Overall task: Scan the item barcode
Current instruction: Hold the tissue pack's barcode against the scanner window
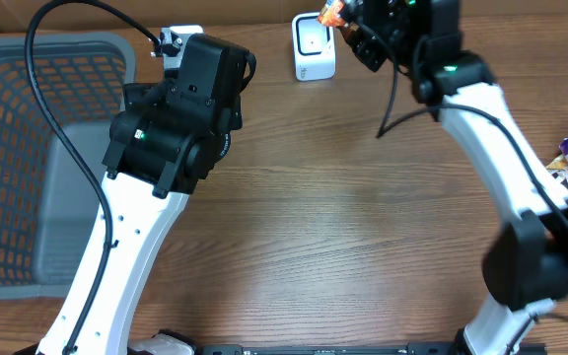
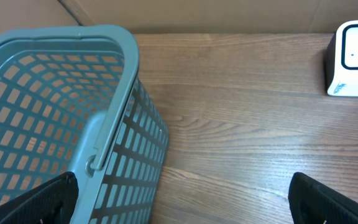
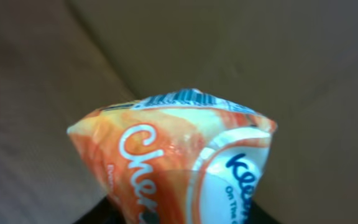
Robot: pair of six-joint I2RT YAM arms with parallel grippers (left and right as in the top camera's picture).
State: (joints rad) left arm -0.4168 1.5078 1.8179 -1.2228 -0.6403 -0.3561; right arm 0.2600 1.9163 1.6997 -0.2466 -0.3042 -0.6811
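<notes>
Wood table (image 1: 343,227) nearest. L gripper (image 2: 182,202) hangs over it, fingers spread as wide as they go, holding nothing. Grey basket (image 2: 114,87) just to its left. Further out, R gripper (image 1: 355,30) is partway closed, pinching an orange packet (image 3: 173,155) (barcode stripes on top fold). Packet is up off the table, just right of white scanner (image 1: 314,46) at far edge.

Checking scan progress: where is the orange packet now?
Overhead, the orange packet is held in the right gripper at the far edge of the table, just right of the white scanner.
</notes>
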